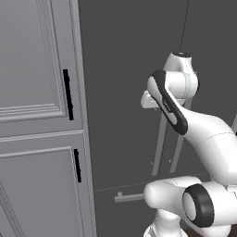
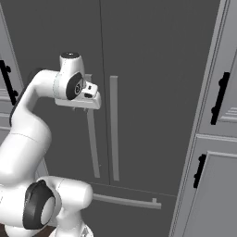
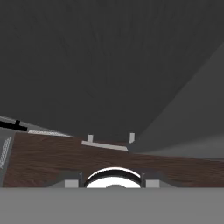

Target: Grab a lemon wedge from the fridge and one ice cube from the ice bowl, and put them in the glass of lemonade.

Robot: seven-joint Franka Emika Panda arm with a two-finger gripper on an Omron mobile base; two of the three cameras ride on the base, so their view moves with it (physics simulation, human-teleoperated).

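Light grey cabinets flank the closed fridge; the gripper sits at its left door handle, finger spread unclear.

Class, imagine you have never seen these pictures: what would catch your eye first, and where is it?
The white arm stands out first, bent up in front of the tall dark fridge, whose doors are shut. Its gripper is at the upper part of the left door's long bar handle; whether it grips is hard to tell. Lighter grey cabinets with black handles flank the fridge.
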